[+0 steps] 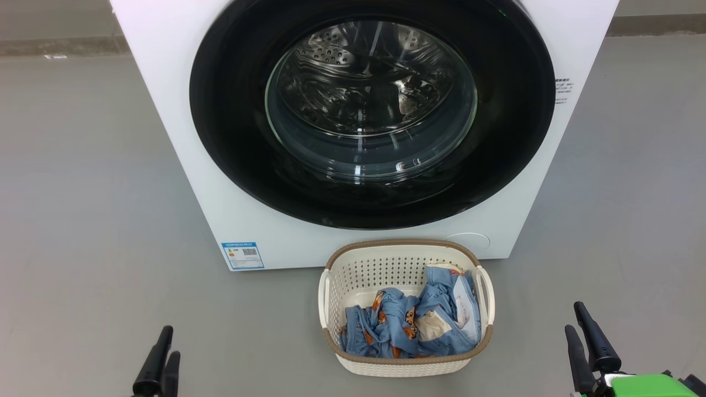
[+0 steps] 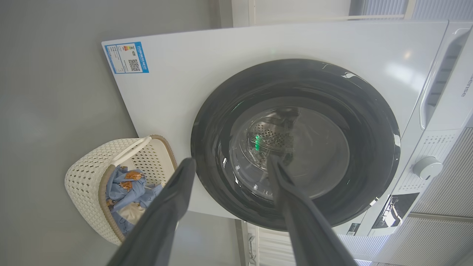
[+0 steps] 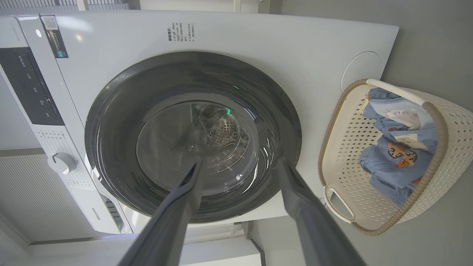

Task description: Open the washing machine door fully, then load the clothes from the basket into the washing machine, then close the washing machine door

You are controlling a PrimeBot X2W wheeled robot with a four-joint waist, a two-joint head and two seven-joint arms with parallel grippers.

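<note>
The white washing machine (image 1: 165,82) stands ahead with its round black-rimmed door (image 1: 231,138) closed flat against the front; the steel drum shows through the glass window (image 1: 369,105). On the floor before it sits the cream basket (image 1: 364,270), holding the blue bear-print clothes (image 1: 408,322). My left gripper (image 1: 162,344) is open at the lower left, well short of the machine. My right gripper (image 1: 579,320) is open at the lower right, beside the basket. Both wrist views face the door (image 2: 214,122) (image 3: 111,111) between empty spread fingers.
Grey floor (image 1: 83,220) lies to both sides of the machine and around the basket. A blue label sticker (image 1: 242,255) marks the machine's lower left corner. The control panel with a knob (image 3: 62,162) is at the machine's top.
</note>
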